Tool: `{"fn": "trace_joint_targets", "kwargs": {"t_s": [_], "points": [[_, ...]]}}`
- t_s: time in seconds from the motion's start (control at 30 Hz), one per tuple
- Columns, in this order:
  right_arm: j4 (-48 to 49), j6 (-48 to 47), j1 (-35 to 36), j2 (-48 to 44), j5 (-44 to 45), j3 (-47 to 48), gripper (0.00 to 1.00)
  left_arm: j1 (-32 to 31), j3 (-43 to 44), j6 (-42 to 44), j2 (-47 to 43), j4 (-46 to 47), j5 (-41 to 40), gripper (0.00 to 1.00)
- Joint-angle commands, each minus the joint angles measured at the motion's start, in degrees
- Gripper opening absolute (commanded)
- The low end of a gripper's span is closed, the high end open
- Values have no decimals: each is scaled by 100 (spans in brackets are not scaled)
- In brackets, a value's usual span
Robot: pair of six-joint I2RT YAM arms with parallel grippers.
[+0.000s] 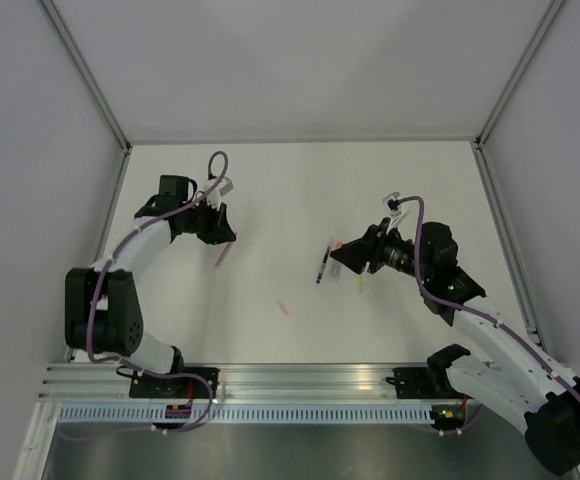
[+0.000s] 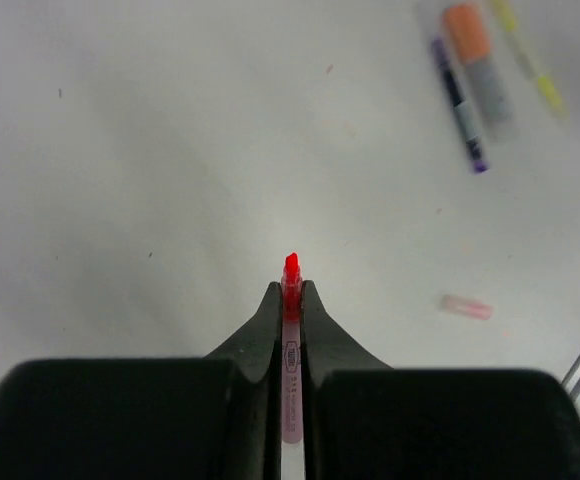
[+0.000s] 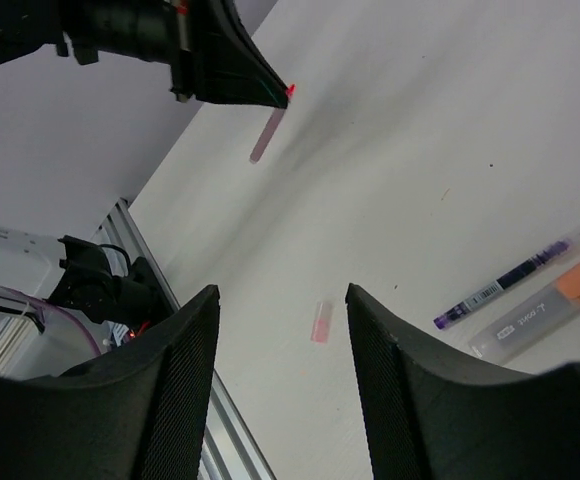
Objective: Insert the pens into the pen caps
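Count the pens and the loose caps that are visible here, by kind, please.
Pens: 4 (pink pen in the left hand, purple pen, grey pen with orange end, yellow pen)
Loose caps: 1 (pale pink cap)
Total: 5

The pink pen [image 2: 290,345] is held in the left gripper [image 2: 290,288]. The yellow pen [image 2: 532,62] is blurred and cut by the top edge. In the right wrist view the right edge cuts the grey pen [image 3: 530,315].
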Motion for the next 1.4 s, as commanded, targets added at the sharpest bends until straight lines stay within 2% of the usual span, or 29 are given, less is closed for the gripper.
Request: {"fn": "trace_joint_targets", "kwargs": {"t_s": [0.0, 0.03, 0.07, 0.13, 0.17, 0.27, 0.47, 0.5, 0.73, 0.97, 1.13, 1.37], "points": [[790, -114, 194, 305, -202, 100, 60, -34, -929, -2393, -1532, 2268, 1579, 2], [852, -140, 395, 411, -184, 144, 61, -69, -1195, -2912, -1814, 3500, 1615, 2], [931, -175, 527, 500, -167, 188, 62, -78, -1415, -3848, -2278, 4026, 1642, 2], [1090, -289, 1105, 798, 26, 389, 64, -157, -1908, -4653, -2562, 5280, 1677, 2], [1073, -499, 1309, 886, 131, 503, 65, -218, -2014, -5301, -2755, 5601, 1703, 2], [1098, -624, 1836, 1256, 597, 873, 65, -464, -2296, -6078, -3002, 6359, 1625, 2], [1608, -527, 2136, 1985, 835, 1269, 65, -825, -2946, -6774, -3776, 7289, 1098, 2], [1748, -640, 2355, 2351, 896, 1487, 60, -878, -3129, -7097, -3959, 7449, 1001, 2], [2380, -554, 2638, 2846, 1064, 1603, 57, -940, -3236, -6978, -4233, 7433, 992, 2], [2672, -527, 2735, 2970, 985, 1603, 56, -940, -3360, -6592, -4453, 7143, 930, 2], [2593, -703, 2770, 2952, 713, 1603, 59, -940, -3377, -6485, -4506, 7011, 869, 2], [2206, -1081, 2893, 3005, 168, 1656, 61, -940, -3377, -6924, -4524, 7266, 833, 2]]}}
